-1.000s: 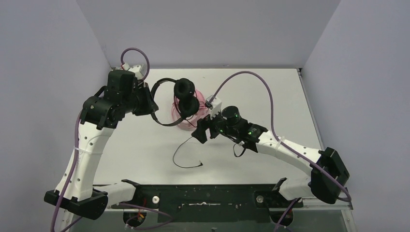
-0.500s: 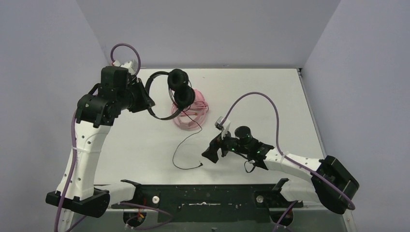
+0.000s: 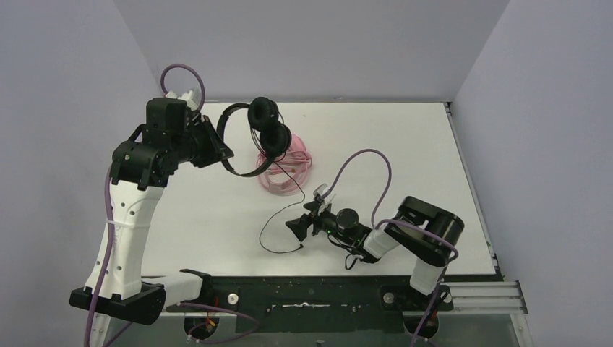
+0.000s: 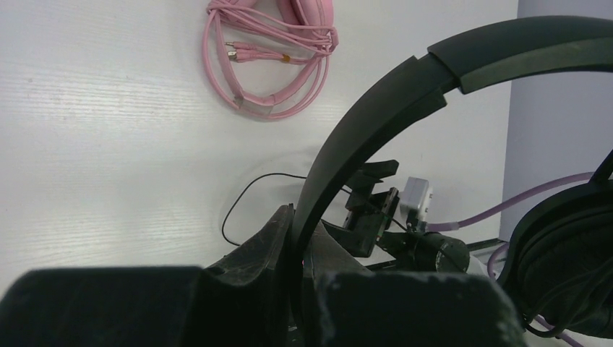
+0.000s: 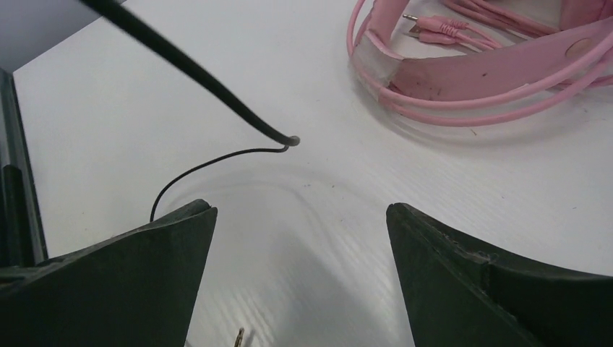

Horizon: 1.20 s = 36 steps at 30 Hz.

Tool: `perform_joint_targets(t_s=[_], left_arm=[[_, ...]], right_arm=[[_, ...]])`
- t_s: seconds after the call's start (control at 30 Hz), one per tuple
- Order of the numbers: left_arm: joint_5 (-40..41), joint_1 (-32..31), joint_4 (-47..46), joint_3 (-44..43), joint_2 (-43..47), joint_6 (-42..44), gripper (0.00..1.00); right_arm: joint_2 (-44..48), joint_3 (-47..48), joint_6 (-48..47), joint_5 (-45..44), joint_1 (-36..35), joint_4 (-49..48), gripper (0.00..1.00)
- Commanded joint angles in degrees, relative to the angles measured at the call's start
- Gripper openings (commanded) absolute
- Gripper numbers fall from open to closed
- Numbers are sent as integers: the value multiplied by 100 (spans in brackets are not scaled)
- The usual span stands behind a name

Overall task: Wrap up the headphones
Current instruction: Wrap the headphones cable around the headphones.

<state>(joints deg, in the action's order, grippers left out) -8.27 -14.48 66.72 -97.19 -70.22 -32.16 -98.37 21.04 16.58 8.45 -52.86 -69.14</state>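
My left gripper (image 3: pixel 217 150) (image 4: pixel 300 217) is shut on the headband (image 4: pixel 376 108) of the black headphones (image 3: pixel 266 127) and holds them above the table at the back left. Their ear cups hang over the pink headphones (image 3: pixel 287 172) (image 5: pixel 491 69), which lie on the table with the pink cable (image 4: pixel 275 43) coiled round them. The thin black cable (image 3: pixel 277 215) (image 5: pixel 209 163) drops from the cups, loops over the table and ends in a plug (image 3: pixel 300 248) (image 5: pixel 238 336). My right gripper (image 3: pixel 295 227) (image 5: pixel 300 217) stands open, low over the table beside that plug, with nothing between its fingers.
Grey walls close in the white table (image 3: pixel 405 144) at the back and on both sides. A black rail (image 3: pixel 311 293) with the arm bases runs along the near edge. The right arm's purple cable (image 3: pixel 361 163) arches over the table.
The right arm has pulled back from the pink headphones toward the near edge and come down by the cable's plug, with its jaws wider. The left arm has raised the black headphones slightly toward the back left.
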Motion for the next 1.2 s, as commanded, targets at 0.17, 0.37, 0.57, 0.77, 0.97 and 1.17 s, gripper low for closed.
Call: perform_joint_targets(t_s=[0.17,0.37,0.57,0.77,0.97,1.17], left_arm=[[-317,80,-501,-354,95,-141,0],[-322,77,-493,-405,122,-139,0],[-394,81,-598,-354,188,-204,0],[-397,126,-623,-306,247,-183,0],[-1588,447,-1672,267,571,2,0],[-3200,327,-1968,941,931,2170,0]], right_arm=[[-621,725,391,-1662,-271,-1640,92],[-1016,1156,657,-1916,-303,-1649,88],[-1352,1591,687,-1877,-278,-1652,72],[-1267,1349,890,-1436,-64,-1638,17],[-382,499,1150,743,924,-565,0],[597,1601,930,3692,2460,3792,0]])
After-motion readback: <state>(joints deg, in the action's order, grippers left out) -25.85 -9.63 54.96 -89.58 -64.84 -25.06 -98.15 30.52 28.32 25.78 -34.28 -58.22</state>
